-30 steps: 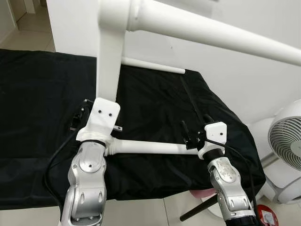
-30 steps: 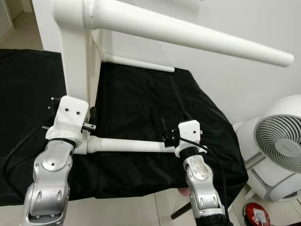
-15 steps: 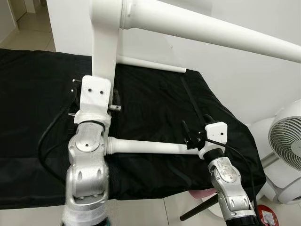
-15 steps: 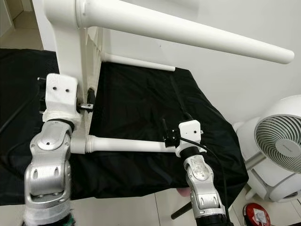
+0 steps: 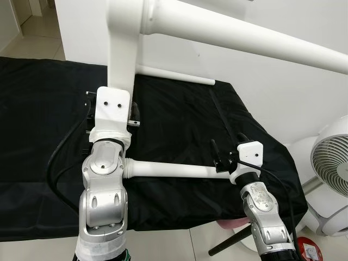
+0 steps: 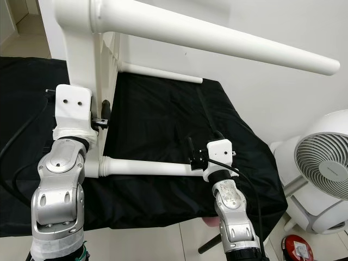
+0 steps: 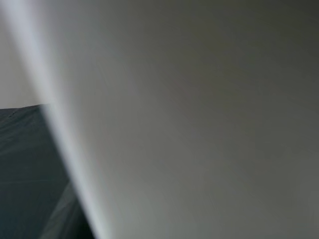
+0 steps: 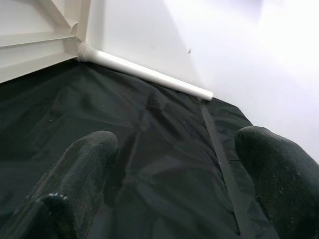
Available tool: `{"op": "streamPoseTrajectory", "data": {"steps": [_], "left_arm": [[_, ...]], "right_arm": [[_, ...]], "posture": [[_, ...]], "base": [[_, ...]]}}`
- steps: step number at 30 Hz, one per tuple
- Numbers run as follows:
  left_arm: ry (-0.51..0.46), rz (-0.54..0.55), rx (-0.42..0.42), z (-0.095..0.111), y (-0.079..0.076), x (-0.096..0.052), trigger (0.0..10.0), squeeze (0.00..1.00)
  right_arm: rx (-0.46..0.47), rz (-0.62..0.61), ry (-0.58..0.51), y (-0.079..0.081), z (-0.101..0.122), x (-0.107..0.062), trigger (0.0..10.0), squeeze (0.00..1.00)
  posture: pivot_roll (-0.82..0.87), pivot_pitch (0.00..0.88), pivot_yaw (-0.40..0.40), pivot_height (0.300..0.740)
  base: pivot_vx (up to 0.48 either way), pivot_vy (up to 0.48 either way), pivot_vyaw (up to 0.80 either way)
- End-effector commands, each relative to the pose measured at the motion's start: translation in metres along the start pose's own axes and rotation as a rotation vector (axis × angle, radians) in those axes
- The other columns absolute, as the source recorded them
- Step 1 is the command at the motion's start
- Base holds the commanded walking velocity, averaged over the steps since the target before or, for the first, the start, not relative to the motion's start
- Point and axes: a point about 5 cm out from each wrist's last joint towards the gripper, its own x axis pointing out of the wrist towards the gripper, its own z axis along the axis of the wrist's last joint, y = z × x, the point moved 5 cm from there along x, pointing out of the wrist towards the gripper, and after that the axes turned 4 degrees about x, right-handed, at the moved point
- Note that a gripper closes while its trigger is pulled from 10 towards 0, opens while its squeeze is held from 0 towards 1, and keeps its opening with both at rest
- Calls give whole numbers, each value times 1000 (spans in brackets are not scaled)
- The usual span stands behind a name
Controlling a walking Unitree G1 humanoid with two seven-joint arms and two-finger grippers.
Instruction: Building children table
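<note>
A white children's table stands on its side on a black cloth [image 5: 43, 109]. Its upright edge [image 5: 122, 54] rises at the left. One leg [image 5: 244, 41] juts out high to the right, a lower leg [image 5: 174, 170] runs along near the cloth's front, and a far leg [image 5: 174, 75] lies by the wall. My left gripper [image 5: 111, 111] straddles the upright edge, black fingers on both sides, shut on it; the left wrist view has blurred white surface close up. My right gripper [image 5: 225, 147] hovers at the lower leg's tip, open, its fingers [image 8: 89, 159] wide apart over cloth.
A white wall stands right behind the table. A white fan [image 5: 331, 163] stands on the floor at the right, with a small red object [image 5: 309, 249] below it. A black rod [image 5: 228, 244] slants across the tiles beside my right arm.
My left gripper has risen along the table's upright edge and moved a little left, and the table has shifted slightly with it. The right arm has stayed put.
</note>
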Motion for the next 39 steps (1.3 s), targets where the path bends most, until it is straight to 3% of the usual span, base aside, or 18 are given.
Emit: {"op": "streamPoseTrajectory", "data": {"steps": [1,13,20,23,25,28,31,34,37,39], "left_arm": [[31,155,-20,-6,12,0,0,0],[-60,79,72,5,23,2,0,0],[-90,106,164,8,56,0,0,0],[-94,122,184,9,62,-1,0,0],[-97,187,230,12,82,-1,0,0],[-98,202,243,13,87,-1,0,0],[-90,272,291,15,108,-2,0,0],[-88,293,304,16,115,-2,0,0],[-87,408,355,24,141,-8,0,0],[-85,430,368,25,146,-10,0,0]], "right_arm": [[-17,-27,14,-8,-4,-4,10000,0],[-19,-32,25,-7,-7,-9,10000,0],[-23,-41,30,-10,-9,-11,10000,0],[-25,-42,31,-11,-9,-12,10000,0],[-27,-43,31,-11,-9,-12,10000,0],[-27,-43,32,-12,-9,-12,10000,0],[-31,-42,33,-13,-9,-11,10000,0],[-32,-41,33,-13,-8,-11,10000,0],[-36,-35,35,-13,-9,-11,10000,0],[-36,-35,36,-13,-9,-11,10000,0]], "posture": [[15,0,-178,740],[21,0,-166,740],[25,0,-166,740],[24,0,-167,740],[24,0,-172,740],[25,0,-175,740],[27,0,-181,740],[27,0,-182,740],[30,0,-190,740],[29,0,-191,740]], "base": [[0,0,0],[0,0,0],[0,0,0],[0,0,0],[0,0,0],[0,0,0],[0,0,0],[0,0,0],[0,0,0],[0,0,0]]}}
